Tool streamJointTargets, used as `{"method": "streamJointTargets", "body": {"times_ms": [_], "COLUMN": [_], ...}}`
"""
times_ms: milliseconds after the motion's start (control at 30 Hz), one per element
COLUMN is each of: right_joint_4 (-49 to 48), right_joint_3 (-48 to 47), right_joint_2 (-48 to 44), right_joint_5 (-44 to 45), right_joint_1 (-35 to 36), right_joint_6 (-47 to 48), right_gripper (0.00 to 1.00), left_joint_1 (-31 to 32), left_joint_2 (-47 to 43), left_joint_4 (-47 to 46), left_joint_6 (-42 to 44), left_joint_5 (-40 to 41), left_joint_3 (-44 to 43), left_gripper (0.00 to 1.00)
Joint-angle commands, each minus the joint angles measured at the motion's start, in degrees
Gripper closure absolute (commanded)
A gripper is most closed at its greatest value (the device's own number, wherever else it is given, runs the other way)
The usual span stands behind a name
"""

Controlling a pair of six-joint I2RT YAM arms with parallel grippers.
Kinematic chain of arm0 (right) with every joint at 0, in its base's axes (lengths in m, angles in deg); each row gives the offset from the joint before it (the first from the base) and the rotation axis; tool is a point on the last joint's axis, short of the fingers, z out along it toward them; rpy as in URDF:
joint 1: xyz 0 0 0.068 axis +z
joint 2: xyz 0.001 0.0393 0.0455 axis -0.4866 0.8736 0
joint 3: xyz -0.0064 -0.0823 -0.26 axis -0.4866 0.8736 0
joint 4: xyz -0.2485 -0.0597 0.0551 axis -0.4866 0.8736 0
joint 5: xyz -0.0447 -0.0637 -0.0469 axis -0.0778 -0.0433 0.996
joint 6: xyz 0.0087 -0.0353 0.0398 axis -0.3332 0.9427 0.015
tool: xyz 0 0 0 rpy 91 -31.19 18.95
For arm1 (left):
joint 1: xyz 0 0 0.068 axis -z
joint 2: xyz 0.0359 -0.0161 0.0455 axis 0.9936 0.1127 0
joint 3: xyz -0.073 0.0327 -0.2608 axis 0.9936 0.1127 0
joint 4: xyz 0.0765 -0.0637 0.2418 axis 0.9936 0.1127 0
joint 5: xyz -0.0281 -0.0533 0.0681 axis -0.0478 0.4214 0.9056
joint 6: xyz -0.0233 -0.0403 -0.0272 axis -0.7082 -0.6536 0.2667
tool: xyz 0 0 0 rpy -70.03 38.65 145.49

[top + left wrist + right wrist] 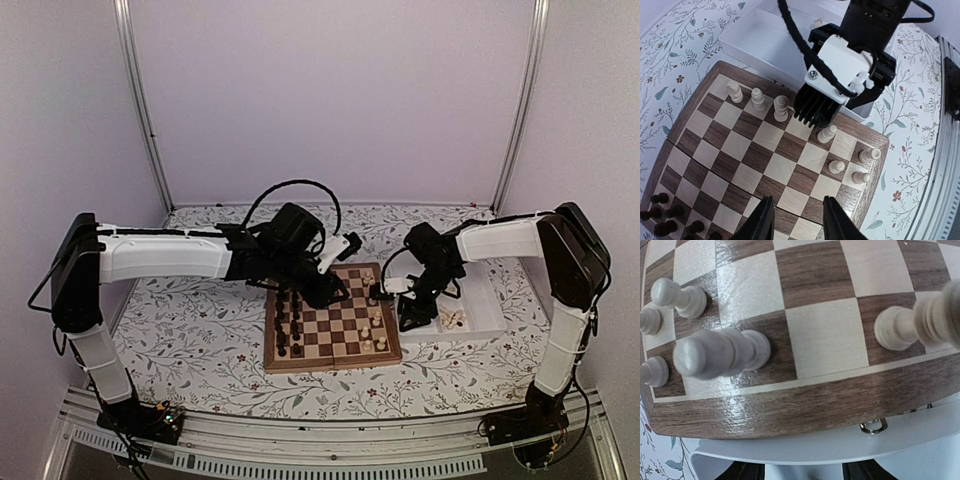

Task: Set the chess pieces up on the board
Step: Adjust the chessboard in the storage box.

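Observation:
The board (pixel 330 364) lies mid-table. Several pale chess pieces (pixel 376 327) stand along its right side; in the left wrist view a knight (pixel 734 91), a bishop (pixel 758 99) and a taller piece (pixel 781 108) line the far row, and a rook (pixel 870 154) stands by the corner. My left gripper (pixel 797 221) hovers open above the board (pixel 692 102), nothing between its fingers. My right gripper (pixel 405 300) hangs at the board's right edge, beside the pale pieces (pixel 827 134). In the right wrist view the gripper (pixel 802 475) is open and empty, facing the rim (pixel 805 405).
Dark pieces (pixel 290 318) fill the board's left side (pixel 665 216). A white tray (pixel 490 300) touches the board's right edge and holds a few loose pale pieces (pixel 454 320). The left arm reaches over the board and the right over the tray, close to each other.

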Motion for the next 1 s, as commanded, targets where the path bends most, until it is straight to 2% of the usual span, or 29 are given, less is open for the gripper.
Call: {"method": "streamJointTargets", "body": {"times_ms": [0,167,433,967], "right_joint_4": [0.21,2.26,4.20,4.99], "right_joint_3": [1.54,1.22,1.06,2.42], "right_joint_2": [-1.96,-2.71,-2.70,-5.46], "right_joint_5": [4.79,5.96,5.33,16.50], "right_joint_1": [-2.73,-6.30,-6.59,-6.59], "right_joint_6": [-0.60,0.91,2.31,-3.00], "right_gripper": [0.46,0.46,0.53,0.51], "left_joint_1": [-0.82,-0.83,-0.82,-0.74], "left_joint_2": [0.75,0.38,0.13,-0.62], "left_joint_4": [-1.05,-0.93,-1.11,-1.64], "left_joint_6": [-0.15,-0.04,-0.55,-0.58], "left_joint_5": [-1.21,-1.06,-1.46,-1.58], "left_joint_3": [-0.97,-0.42,-0.07,1.32], "left_gripper": [0.64,0.64,0.64,0.64]}}
